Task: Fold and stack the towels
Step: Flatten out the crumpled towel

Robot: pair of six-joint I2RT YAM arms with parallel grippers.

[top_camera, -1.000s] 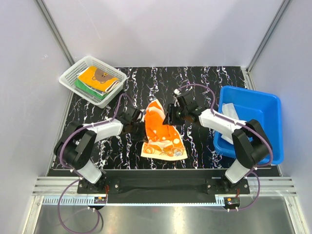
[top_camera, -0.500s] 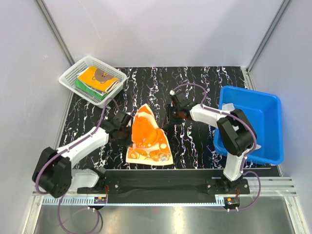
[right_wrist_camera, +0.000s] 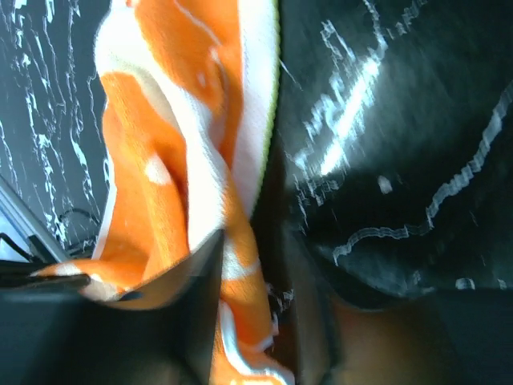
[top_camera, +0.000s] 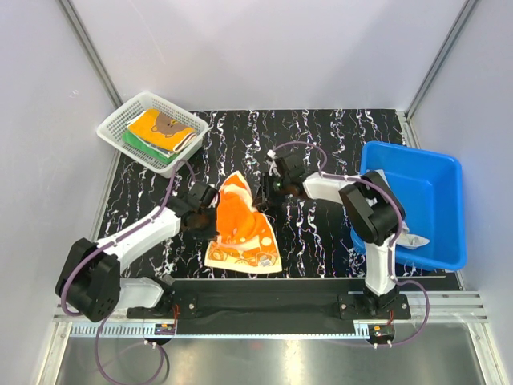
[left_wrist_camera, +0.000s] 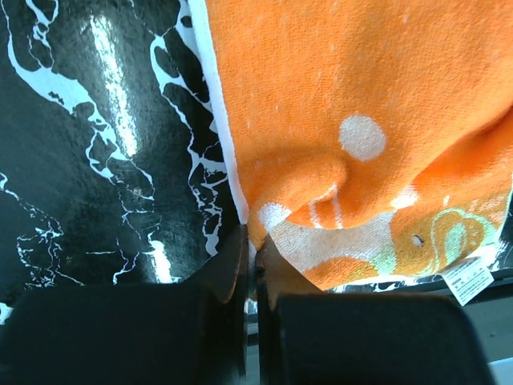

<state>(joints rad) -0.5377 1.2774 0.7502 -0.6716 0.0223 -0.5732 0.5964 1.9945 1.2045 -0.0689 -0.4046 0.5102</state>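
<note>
A long orange towel (top_camera: 240, 226) with white cartoon prints lies crumpled on the black marbled table (top_camera: 337, 132), its far end bunched into a peak. My left gripper (top_camera: 210, 212) is at the towel's left edge and shut on it; the left wrist view shows the jaws (left_wrist_camera: 248, 241) pinching the white-bordered hem of the orange towel (left_wrist_camera: 361, 96). My right gripper (top_camera: 261, 192) is at the towel's far right edge. In the right wrist view the gripper (right_wrist_camera: 248, 265) stands open, a strip of the orange towel (right_wrist_camera: 180, 160) hanging loose between its fingers. A folded yellow bear towel (top_camera: 164, 126) lies on a green towel (top_camera: 138, 143).
The folded towels lie in a white mesh basket (top_camera: 112, 127) at the far left corner. A blue tub (top_camera: 449, 172) stands at the right edge with a small pale item (top_camera: 414, 239) at its near end. White walls close in the table.
The left gripper has dragged the orange towel left and toward the near edge. The towel's raised peak has sunk. The right gripper has followed it leftward.
</note>
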